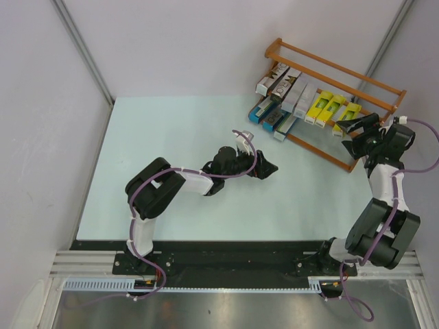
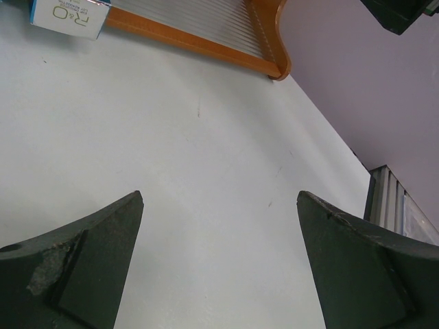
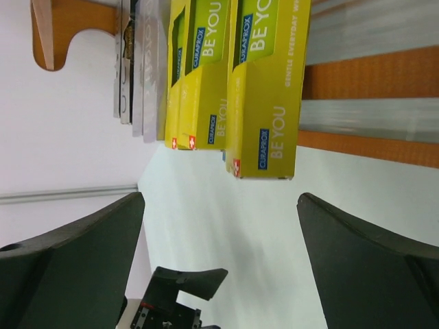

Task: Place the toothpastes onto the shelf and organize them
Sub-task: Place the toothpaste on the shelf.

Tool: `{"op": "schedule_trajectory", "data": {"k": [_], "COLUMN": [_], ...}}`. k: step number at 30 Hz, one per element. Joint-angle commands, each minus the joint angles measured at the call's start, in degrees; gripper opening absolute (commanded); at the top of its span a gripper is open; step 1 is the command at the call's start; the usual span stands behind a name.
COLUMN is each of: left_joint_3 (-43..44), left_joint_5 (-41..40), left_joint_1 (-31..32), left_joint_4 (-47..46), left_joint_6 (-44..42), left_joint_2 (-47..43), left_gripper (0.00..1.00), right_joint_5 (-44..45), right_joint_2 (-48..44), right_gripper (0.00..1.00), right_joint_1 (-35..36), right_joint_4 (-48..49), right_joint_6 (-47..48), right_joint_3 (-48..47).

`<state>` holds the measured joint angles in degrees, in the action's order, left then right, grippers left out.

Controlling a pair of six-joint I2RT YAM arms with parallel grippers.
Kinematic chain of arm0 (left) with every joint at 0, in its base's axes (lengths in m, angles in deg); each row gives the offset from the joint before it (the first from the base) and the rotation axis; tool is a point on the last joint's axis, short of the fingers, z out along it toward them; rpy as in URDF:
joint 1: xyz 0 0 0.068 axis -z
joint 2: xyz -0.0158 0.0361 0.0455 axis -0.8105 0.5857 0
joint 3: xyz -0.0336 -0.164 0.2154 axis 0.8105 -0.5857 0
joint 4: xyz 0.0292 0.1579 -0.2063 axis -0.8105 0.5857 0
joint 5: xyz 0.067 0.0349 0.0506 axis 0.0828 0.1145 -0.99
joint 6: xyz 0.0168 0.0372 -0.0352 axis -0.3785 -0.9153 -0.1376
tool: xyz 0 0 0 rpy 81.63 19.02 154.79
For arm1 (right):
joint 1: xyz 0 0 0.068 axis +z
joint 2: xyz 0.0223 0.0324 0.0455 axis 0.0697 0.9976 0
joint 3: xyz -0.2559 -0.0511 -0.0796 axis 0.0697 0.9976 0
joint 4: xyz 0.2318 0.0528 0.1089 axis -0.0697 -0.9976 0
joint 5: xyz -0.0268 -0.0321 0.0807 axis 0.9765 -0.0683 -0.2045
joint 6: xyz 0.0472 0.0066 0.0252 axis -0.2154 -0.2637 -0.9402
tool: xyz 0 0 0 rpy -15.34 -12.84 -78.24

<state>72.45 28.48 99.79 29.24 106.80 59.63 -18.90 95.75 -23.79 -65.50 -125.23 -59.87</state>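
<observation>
Three yellow toothpastes lie on the shelf at the frame's upper right, beside silver and blue cartons. The left fingers and right fingers both stand wide apart, gripping nothing.

I see silver-grey toothpaste cartons, blue cartons and yellow cartons lying side by side on the orange-brown wooden rail shelf.
</observation>
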Motion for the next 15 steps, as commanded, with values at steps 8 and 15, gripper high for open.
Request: {"op": "schedule_trajectory", "data": {"k": [8, 15], "left_joint_3": [0.39, -1.89], "left_joint_5": [-0.19, -5.19], "left_joint_1": [-0.12, -0.21], "left_joint_4": [-0.30, 12.27], "left_joint_6": [-3.71, -11.18], "left_joint_2": [-6.82, -17.88], "left_gripper": [1.00, 1.00], "right_joint_5": [7.09, 15.70], "right_joint_2": [-12.46, -24.76], "right_gripper": [1.00, 1.00], "right_joint_1": [1.86, 7.74], "right_joint_4": [-13.45, -21.61], "right_joint_6": [8.81, 13.11], "right_joint_3": [2.20, 5.19]}}
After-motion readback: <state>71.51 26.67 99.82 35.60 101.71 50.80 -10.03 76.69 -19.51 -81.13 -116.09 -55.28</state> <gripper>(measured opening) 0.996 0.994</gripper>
